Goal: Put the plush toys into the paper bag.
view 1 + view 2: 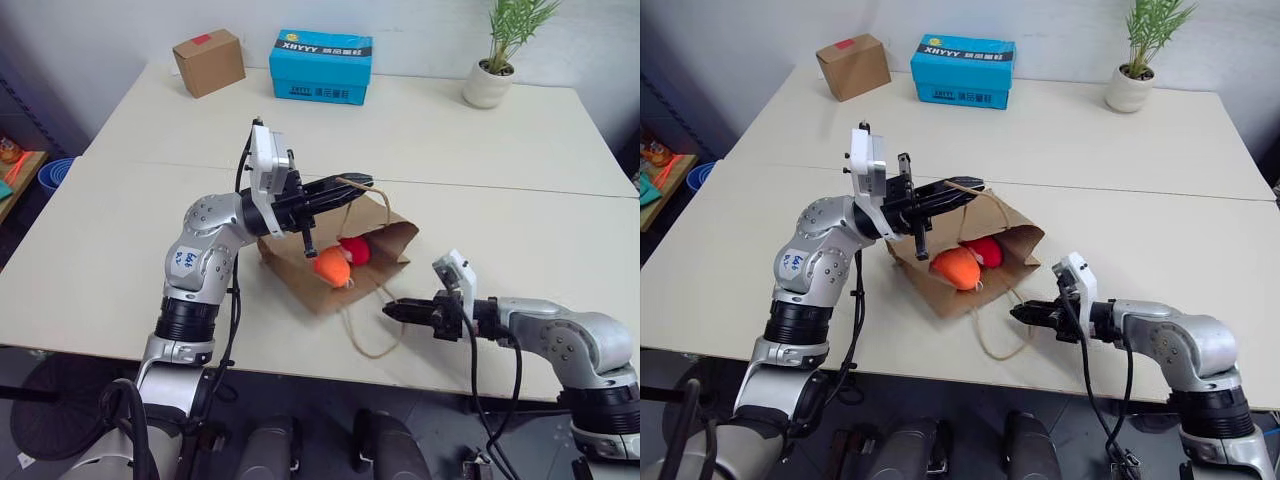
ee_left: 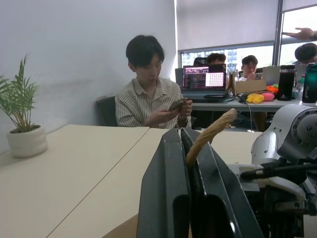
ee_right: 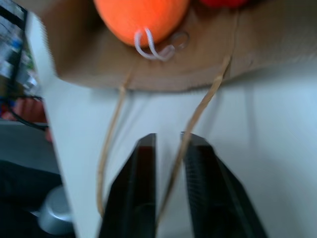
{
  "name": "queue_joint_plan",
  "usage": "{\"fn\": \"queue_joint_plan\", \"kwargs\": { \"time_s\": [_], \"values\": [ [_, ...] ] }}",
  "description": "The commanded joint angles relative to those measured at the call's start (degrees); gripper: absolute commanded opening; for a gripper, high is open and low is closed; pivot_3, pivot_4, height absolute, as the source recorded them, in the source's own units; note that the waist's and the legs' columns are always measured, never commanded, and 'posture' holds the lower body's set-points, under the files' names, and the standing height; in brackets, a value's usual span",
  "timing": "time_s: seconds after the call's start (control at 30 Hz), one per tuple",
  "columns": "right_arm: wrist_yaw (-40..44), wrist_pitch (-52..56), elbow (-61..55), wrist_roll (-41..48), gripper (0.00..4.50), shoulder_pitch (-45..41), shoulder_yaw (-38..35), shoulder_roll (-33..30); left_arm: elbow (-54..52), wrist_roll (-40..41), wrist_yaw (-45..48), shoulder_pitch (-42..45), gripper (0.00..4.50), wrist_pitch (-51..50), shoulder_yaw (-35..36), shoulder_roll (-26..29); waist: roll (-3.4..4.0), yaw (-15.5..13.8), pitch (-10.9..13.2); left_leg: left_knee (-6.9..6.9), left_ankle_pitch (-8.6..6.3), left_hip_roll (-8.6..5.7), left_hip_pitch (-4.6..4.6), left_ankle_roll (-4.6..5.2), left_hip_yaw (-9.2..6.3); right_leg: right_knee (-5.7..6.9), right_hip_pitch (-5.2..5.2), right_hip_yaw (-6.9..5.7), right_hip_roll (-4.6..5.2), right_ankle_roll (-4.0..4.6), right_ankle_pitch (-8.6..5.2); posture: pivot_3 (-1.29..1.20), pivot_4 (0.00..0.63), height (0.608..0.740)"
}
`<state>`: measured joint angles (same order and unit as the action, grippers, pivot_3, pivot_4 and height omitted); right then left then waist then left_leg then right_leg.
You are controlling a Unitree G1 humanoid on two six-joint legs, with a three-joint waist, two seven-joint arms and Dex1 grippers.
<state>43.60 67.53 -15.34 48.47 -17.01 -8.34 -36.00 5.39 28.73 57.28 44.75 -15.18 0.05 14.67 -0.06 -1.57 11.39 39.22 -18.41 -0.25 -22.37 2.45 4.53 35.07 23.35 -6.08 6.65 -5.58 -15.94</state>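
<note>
The brown paper bag (image 1: 393, 240) lies on its side on the white table (image 1: 100, 250), mouth towards me. Just inside the mouth sit both plush toys, the orange one (image 1: 332, 266) in front and the red one (image 1: 355, 250) behind it. My left gripper (image 1: 360, 185) is shut on the bag's upper cord handle (image 2: 213, 131) and holds the mouth lifted. The lower cord handle (image 1: 372, 350) trails in a loop towards the table's front edge. My right gripper (image 1: 388, 310) hovers over that loop, not quite shut, pointing at the bag. The cord (image 3: 203, 106) runs in between its fingers (image 3: 141, 163); it is not yet pinched.
At the back of the table stand a small cardboard box (image 1: 209, 61) with a red sticker, a blue box (image 1: 321, 66) and a potted plant (image 1: 490, 80). A seated person (image 2: 148, 99) is beyond the table's right end. Bare tabletop lies left and right of the bag.
</note>
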Motion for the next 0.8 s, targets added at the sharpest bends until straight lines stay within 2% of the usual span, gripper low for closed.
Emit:
{"fn": "queue_joint_plan", "kwargs": {
  "time_s": [0.03,0.13,0.2,0.33,0.43,0.6,0.7,0.73,0.8],
  "values": [
    [-3.1,5.95,-5.17,13.45,0.03,0.01,-10.52,0.37,1.82,-0.05,0.53,3.37,0.0,2.74,0.59,-0.46,0.0,-0.02,0.0,0.0,0.0,0.0,-0.01,0.0,-0.02,0.0,0.0,0.01,0.0,0.0,0.0,0.0,0.15,0.74],
    [-11.49,7.68,-4.95,28.42,0.03,-1.37,-18.9,0.12,6.48,-0.96,2.41,5.82,0.0,4.99,0.19,-0.38,0.0,0.05,0.0,0.01,0.0,0.0,-0.02,0.0,-0.06,-0.01,-0.01,0.0,0.02,0.0,0.0,0.0,0.15,0.74],
    [-17.6,5.84,-5.07,38.08,0.03,-0.68,-21.94,-2.17,10.16,-1.52,3.95,7.82,0.0,6.94,0.15,-0.58,0.0,0.06,0.0,0.0,0.0,0.0,-0.02,0.0,-0.06,-0.01,-0.01,-0.01,0.01,0.0,0.0,0.0,0.15,0.74],
    [-30.38,-1.83,-6.16,54.13,0.03,1.76,-24.54,-7.46,18.37,-2.94,5.26,13.12,0.0,12.04,0.63,-2.2,-0.02,-0.06,0.01,-0.01,0.0,0.0,-0.04,0.01,-0.04,-0.03,0.01,-0.05,0.01,0.0,0.0,0.0,0.15,0.74],
    [-36.95,-8.15,-7.42,61.2,0.03,3.1,-24.85,-10.14,25.95,-4.19,4.86,17.57,0.0,15.85,1.59,-3.21,-0.09,-0.09,0.05,-0.01,-0.01,-0.01,-0.04,0.05,0.01,-0.05,0.01,-0.1,-0.01,-0.01,0.01,0.0,0.15,0.74],
    [-39.91,-13.09,-9.99,63.68,0.03,4.64,-23.05,-12.39,33.07,-4.72,8.42,21.94,0.0,19.62,2.08,-3.68,-0.09,0.16,0.05,-0.02,-0.05,0.01,-0.04,0.13,0.11,-0.08,0.03,-0.06,-0.04,-0.05,0.03,0.0,0.15,0.74],
    [-40.6,-15.88,-12.1,59.49,0.03,6.22,-20.85,-10.19,35.17,-4.2,11.57,22.43,0.0,16.94,2.06,-2.32,-0.09,0.17,0.05,-0.02,-0.05,0.02,-0.03,0.14,0.13,-0.07,0.06,-0.04,-0.05,-0.05,0.03,0.0,0.15,0.74],
    [-39.78,-16.64,-13.0,59.35,0.0,7.27,-20.83,-9.43,35.54,-4.07,12.18,22.49,0.2,15.39,2.26,-1.34,-0.1,0.12,0.05,-0.02,-0.05,0.02,-0.03,0.14,0.14,-0.06,0.06,-0.04,-0.05,-0.05,0.03,0.0,0.15,0.74],
    [-37.1,-17.32,-14.41,57.64,0.41,9.08,-21.96,-9.41,34.65,-3.93,14.81,22.07,0.6,11.97,1.85,0.8,-0.1,0.12,0.06,-0.02,-0.05,0.02,-0.05,0.15,0.13,-0.05,0.08,-0.04,-0.06,-0.06,0.03,0.0,0.15,0.74]
  ]
}}
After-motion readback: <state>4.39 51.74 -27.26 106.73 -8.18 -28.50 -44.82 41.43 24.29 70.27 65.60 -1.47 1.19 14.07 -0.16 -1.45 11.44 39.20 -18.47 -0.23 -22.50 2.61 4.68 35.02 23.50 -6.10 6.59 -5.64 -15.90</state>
